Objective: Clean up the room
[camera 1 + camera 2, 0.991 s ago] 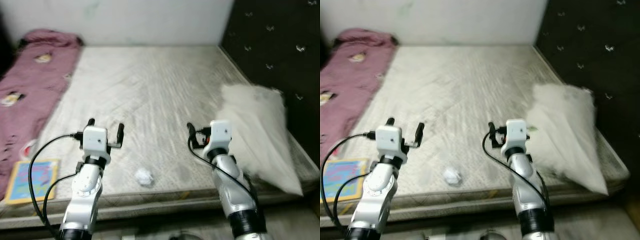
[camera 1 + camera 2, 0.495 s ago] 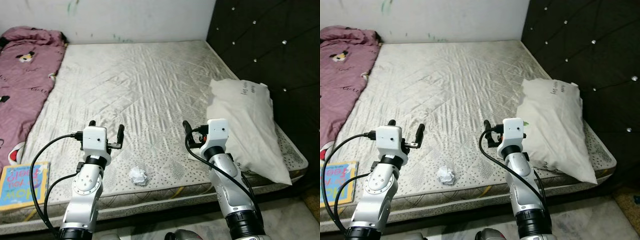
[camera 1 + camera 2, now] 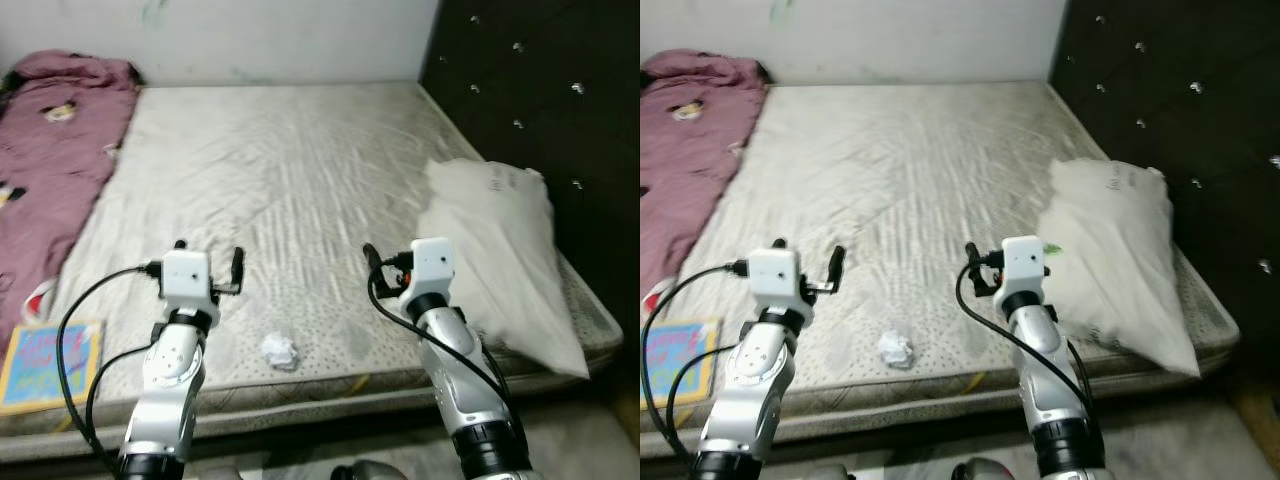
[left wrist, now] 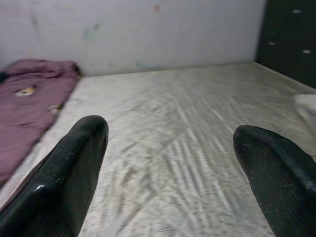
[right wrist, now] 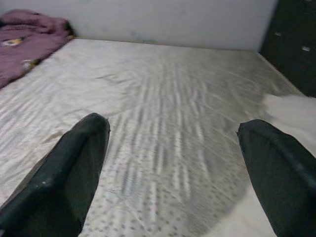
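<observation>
1. While both arms are raised over the near edge of the mattress (image 3: pixel 300 160), the left gripper (image 3: pixel 208 258) hangs above the near-left part of the bed with its 2 black fingers (image 4: pixel 74 173) spread wide apart and nothing between them.
2. The right gripper (image 5: pixel 173 168) hangs above the near-middle of the bed, just beside the pillow (image 3: pixel 505 265); its 2 fingers (image 5: pixel 69 168) are also wide apart and hold nothing.
3. A crumpled ball of white paper (image 3: pixel 280 350) lies on the mattress near the front edge, between the 2 arms and closer to the left one, touching neither gripper.
4. The white pillow lies along the bed's right side, next to the dark tufted headboard (image 3: pixel 540 110), and its near corner reaches the front right corner of the mattress.
5. A maroon blanket (image 3: pixel 50 160) with small cartoon prints runs along the left side of the bed up to the pale wall (image 3: pixel 280 35).
6. A colourful children's book (image 3: pixel 50 360) lies flat at the near-left corner, just beside the end of the blanket and well apart from the paper ball.
7. The head views are slightly blurred, so the print on the book and on the pillow cannot be read.
</observation>
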{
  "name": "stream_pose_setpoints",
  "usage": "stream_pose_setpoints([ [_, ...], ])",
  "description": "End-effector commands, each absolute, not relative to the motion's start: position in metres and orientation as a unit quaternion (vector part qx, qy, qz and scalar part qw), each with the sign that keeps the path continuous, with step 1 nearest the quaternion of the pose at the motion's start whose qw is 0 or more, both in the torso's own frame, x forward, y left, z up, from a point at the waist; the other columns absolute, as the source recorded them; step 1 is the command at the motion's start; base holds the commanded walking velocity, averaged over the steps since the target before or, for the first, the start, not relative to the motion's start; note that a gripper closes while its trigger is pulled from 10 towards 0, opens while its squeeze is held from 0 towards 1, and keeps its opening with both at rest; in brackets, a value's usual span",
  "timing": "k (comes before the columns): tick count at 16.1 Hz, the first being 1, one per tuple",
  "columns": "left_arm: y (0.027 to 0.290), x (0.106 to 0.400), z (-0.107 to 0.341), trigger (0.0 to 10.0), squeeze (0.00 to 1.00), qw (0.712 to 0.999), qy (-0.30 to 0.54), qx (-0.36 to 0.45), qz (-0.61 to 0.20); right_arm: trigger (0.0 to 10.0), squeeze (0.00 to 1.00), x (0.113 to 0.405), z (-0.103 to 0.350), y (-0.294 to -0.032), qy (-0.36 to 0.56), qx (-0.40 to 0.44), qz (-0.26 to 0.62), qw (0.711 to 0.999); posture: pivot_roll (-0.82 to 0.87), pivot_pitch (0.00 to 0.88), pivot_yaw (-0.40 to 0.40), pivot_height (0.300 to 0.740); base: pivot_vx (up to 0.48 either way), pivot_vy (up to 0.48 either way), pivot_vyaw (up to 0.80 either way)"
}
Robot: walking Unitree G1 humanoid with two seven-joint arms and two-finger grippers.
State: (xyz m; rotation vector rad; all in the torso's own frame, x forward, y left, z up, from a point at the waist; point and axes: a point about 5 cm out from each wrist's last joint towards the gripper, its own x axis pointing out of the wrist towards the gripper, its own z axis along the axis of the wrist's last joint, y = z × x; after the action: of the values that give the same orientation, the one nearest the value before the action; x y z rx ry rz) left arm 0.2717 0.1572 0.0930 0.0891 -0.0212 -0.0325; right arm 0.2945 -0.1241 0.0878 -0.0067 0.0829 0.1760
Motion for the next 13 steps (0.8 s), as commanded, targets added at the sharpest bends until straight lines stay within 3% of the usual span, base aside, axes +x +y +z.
stream_pose_setpoints([
  [1,0.1603,0.2717,0.0928,10.0,0.0,0.999,-0.007,0.05,-0.011,10.0,0.0,0.2966,0.092,-0.1188,0.033,-0.002,0.097,0.995,0.08,0.0,-0.019,0.74,0.0,0.0,0.8],
  [8,0.1595,0.2736,0.0928,10.0,0.0,0.999,-0.005,0.046,-0.012,10.0,0.0,0.2981,0.0924,-0.1185,0.033,0.0,0.099,0.995,0.08,0.0,-0.019,0.736,0.0,0.0,0.09],
  [13,0.159,0.2742,0.0927,10.0,0.0,0.999,-0.004,0.046,-0.011,10.0,0.0,0.2986,0.0924,-0.119,0.033,0.005,0.1,0.994,0.08,0.0,-0.021,0.673,0.0,0.0,0.0],
])
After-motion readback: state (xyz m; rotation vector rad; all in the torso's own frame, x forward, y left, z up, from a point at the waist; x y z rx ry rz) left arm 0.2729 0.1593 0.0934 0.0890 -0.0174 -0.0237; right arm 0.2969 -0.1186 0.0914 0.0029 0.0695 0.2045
